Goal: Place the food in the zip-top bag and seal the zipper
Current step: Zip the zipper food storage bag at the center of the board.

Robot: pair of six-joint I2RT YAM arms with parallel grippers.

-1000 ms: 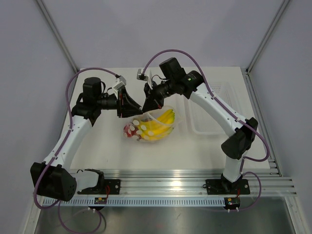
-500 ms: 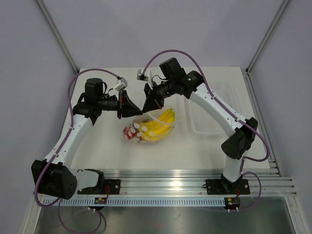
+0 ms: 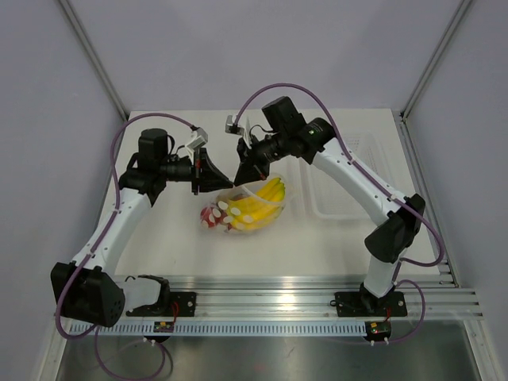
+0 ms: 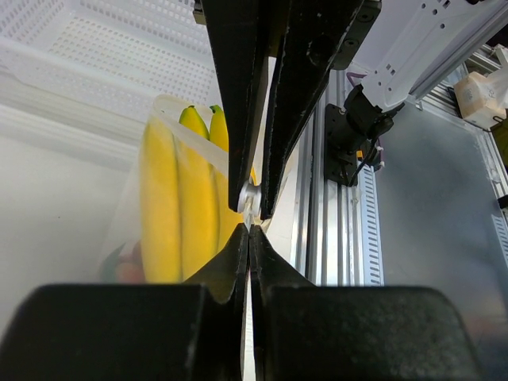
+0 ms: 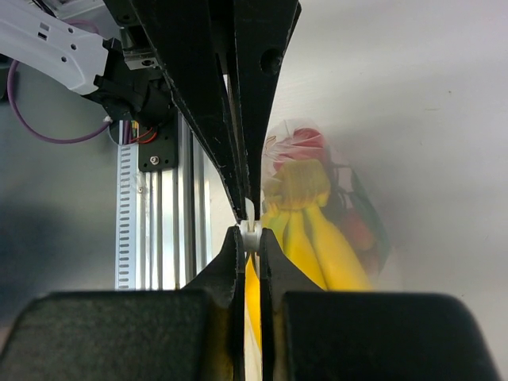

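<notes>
From above, the zip-top bag (image 3: 238,213) lies mid-table holding the bananas (image 3: 262,205) and strawberries (image 3: 211,214). Bare table (image 3: 317,246) shows around it, and the clear tray (image 3: 349,186) sits apart by the right edge. The left gripper (image 3: 228,179) and right gripper (image 3: 237,176) meet at the bag's far edge. The left wrist view shows the left jaws pinched together on the zipper (image 4: 248,197). The right wrist view shows the right jaws clamped on the same strip, with the fruit just beside them.
</notes>
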